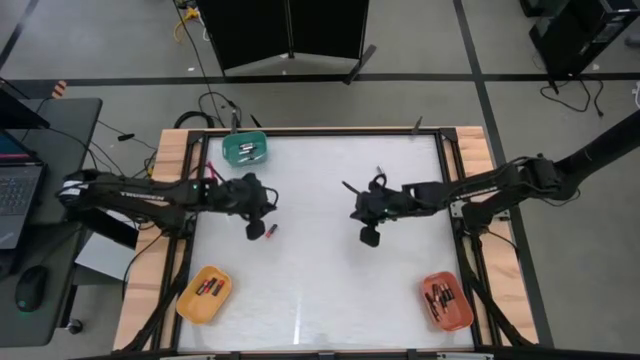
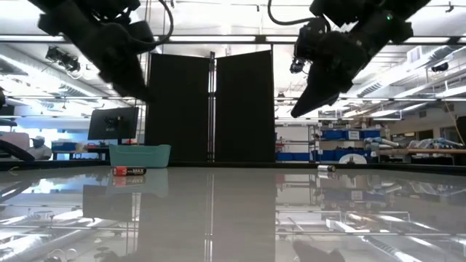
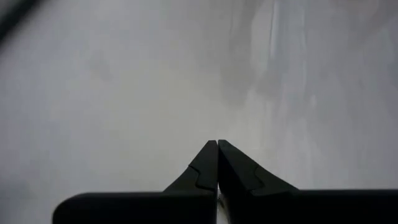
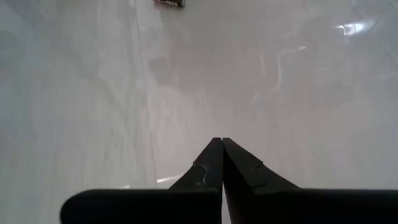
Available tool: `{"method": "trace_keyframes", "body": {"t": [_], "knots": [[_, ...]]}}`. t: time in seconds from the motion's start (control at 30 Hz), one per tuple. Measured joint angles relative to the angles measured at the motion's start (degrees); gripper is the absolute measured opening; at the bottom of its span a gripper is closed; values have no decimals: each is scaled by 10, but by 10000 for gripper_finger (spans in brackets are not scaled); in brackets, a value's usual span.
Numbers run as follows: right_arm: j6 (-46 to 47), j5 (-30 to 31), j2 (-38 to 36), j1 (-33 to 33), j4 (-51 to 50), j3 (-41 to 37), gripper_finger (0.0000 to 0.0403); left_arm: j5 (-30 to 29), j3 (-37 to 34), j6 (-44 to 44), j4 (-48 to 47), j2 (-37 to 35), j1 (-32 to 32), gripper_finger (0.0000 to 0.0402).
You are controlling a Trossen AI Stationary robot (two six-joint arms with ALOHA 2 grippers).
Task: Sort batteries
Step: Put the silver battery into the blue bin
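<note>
One red and black battery (image 1: 270,230) lies on its side on the white table (image 1: 320,290), also seen in the low view (image 2: 129,171) and in the right wrist view (image 4: 169,3). My left gripper (image 1: 255,232) hangs shut above the table just left of it, holding nothing (image 3: 217,143). My right gripper (image 1: 369,237) hangs shut over the table's middle, also holding nothing (image 4: 222,140). In the low view both grippers, left (image 2: 142,94) and right (image 2: 295,114), are clear of the table. Several batteries lie in the green tray (image 1: 245,150), the yellow tray (image 1: 204,293) and the orange tray (image 1: 445,300).
The green tray stands at the far left, the yellow at the near left corner, the orange at the near right corner. A small battery-like thing (image 2: 325,168) lies toward the far right of the table. Wooden rails (image 1: 172,160) frame the table's sides.
</note>
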Motion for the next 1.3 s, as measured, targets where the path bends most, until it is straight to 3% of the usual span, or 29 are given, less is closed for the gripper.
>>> {"method": "trace_keyframes", "body": {"t": [0.2,0.33,0.67,0.87,1.13,1.3], "knots": [[0,0,0,1,55,-38,12,-4,6,-142,-109,0,-46,22],[-4,0,0,1,91,-57,12,-25,6,-218,-124,17,-75,47],[-44,0,0,1,117,-59,12,-57,7,-343,-53,119,-137,154],[-59,0,0,1,121,-59,12,-85,7,-402,-46,182,-154,198],[-70,0,0,1,129,-59,12,-146,6,-437,-38,228,-157,203],[-71,1,0,1,131,-59,12,-150,6,-454,-33,250,-157,202]]}}
